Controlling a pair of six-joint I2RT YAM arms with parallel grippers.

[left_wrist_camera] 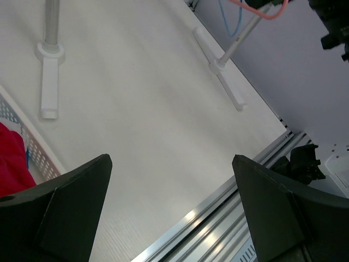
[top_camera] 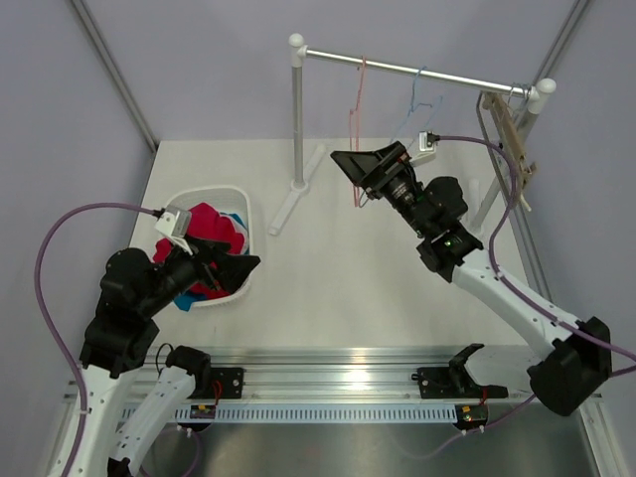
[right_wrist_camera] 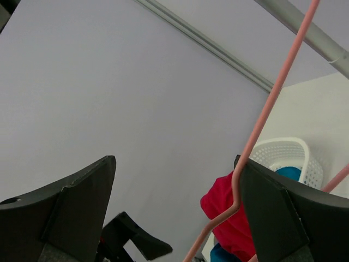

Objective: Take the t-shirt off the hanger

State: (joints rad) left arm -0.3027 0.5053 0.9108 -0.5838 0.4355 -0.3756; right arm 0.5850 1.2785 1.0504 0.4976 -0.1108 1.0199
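A red t-shirt (top_camera: 209, 227) lies bunched in a white basket (top_camera: 214, 191) at the left, on top of blue cloth. A bare pink wire hanger (top_camera: 356, 129) hangs on the rack rail (top_camera: 467, 78). My left gripper (top_camera: 234, 270) is open and empty, high over the basket's near right rim. In the left wrist view it (left_wrist_camera: 172, 164) shows bare table between the fingers, with the shirt (left_wrist_camera: 11, 158) at the far left. My right gripper (top_camera: 356, 159) is open beside the pink hanger. In the right wrist view (right_wrist_camera: 174, 164) the hanger (right_wrist_camera: 267, 109) passes close by the right finger, ungripped.
A bare blue wire hanger (top_camera: 417, 104) hangs right of the pink one. A wooden hanger (top_camera: 507, 139) hangs by the rack's right post. The rack's left post and foot (top_camera: 296, 129) stand behind the table's middle. A metal rail (top_camera: 338, 373) runs along the near edge.
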